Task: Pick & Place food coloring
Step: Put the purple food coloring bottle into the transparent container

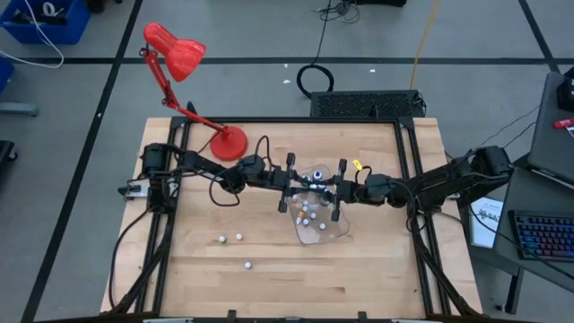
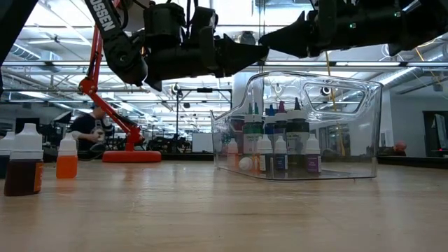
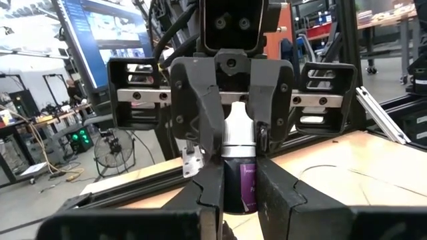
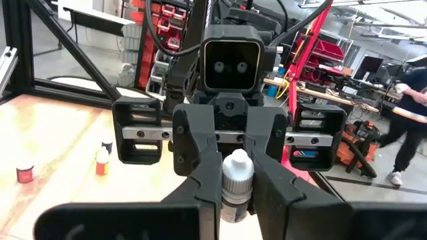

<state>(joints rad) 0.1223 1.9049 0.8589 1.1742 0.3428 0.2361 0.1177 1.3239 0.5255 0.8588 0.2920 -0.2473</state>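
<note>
Purple-filled food coloring bottle (image 3: 239,175) is hanging above the clear tray (image 1: 334,235), both left claw (image 1: 296,186) and right claw (image 1: 330,190) clamping it.

Even, bright overhead light falls on the tabletop (image 1: 269,278) in the high view, with only faint shadows under the arms. In the low view the ceiling lights and windows behind burn white, leaving the arms as dark silhouettes; glare streaks the clear tray (image 2: 350,105), and the near tabletop edge is soft. Both wrist views show blurred backgrounds, the nearest claw parts out of focus.
</note>
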